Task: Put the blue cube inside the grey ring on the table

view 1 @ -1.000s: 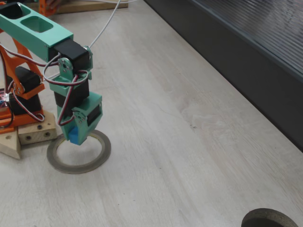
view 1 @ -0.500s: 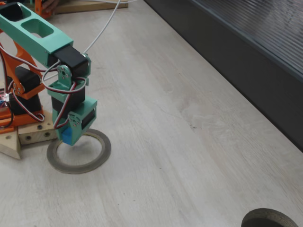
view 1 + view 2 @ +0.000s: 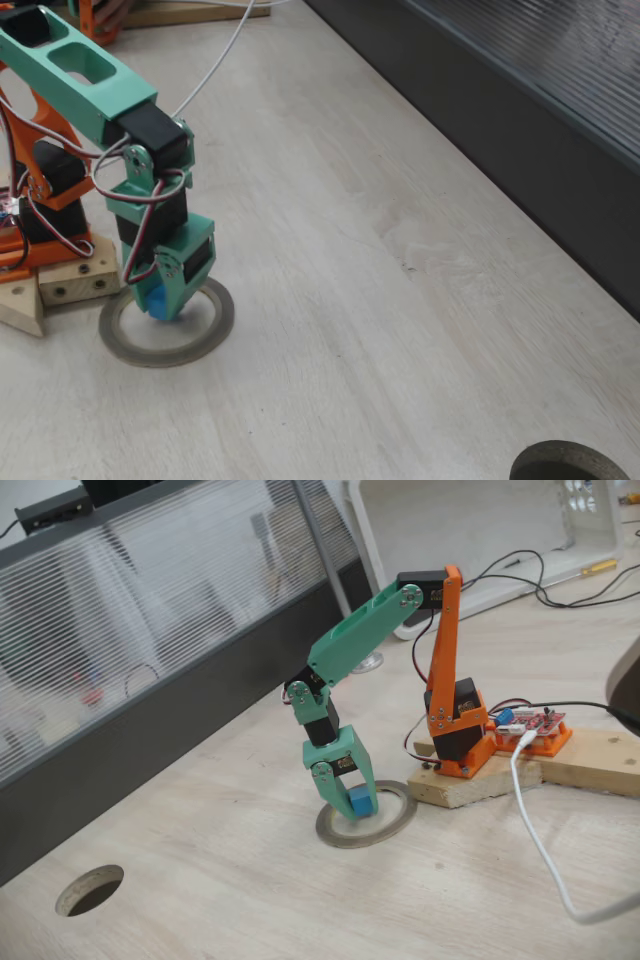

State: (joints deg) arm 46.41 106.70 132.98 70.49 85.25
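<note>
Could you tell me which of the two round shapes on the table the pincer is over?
The thin grey ring beside the arm's wooden base, not the dark hole far away.

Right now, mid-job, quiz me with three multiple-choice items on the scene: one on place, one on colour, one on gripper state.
1. Where is the blue cube?
A. Between the gripper's fingers, over the grey ring's opening
B. Loose on the table by the dark panel
C. On the wooden base

2. What colour is the gripper?
A. Orange
B. Teal green
C. Black

3. What is the gripper's state?
A. Open and empty
B. Shut on the blue cube
C. Shut on the ring

Answers: 1 A, both fixed views show it inside the grey ring outline. 2 B, its fingers are teal. 3 B, the fingers clamp the cube.
</note>
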